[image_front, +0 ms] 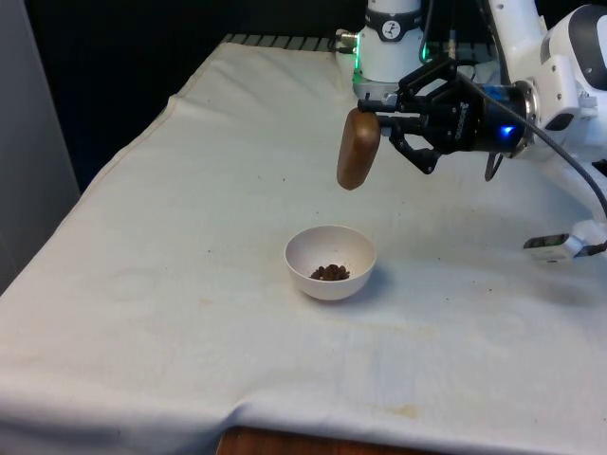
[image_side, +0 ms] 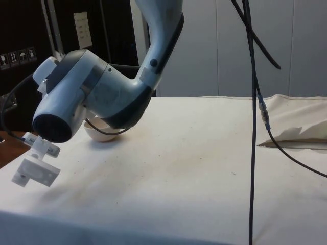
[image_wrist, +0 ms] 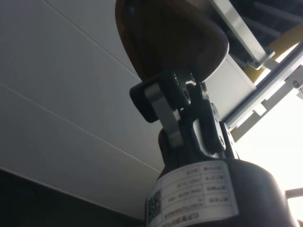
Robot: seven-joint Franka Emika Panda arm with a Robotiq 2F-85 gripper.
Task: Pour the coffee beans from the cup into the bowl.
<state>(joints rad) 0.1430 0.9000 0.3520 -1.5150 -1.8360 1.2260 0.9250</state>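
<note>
— While you watch the front view, where do you find the cup?

— You see the brown cup held up in the air by the black gripper, tipped far over so its long side hangs nearly straight down. It hangs above the white cloth, at about one o'clock from the bowl and clear of it.

— And the jaws?

— They pinch the cup at its upper end; in the wrist view you see a finger pressed against the cup's dark brown wall.

— Where does the bowl sit?

— You find the white bowl near the middle of the table, resting on the cloth. A small heap of dark coffee beans lies in its bottom. In the side view a sliver of the bowl's rim peeks out under the arm's white and grey wrist housing.

— Anything else near it?

— A black cable hangs down across the side view, at three o'clock from the housing.
</note>
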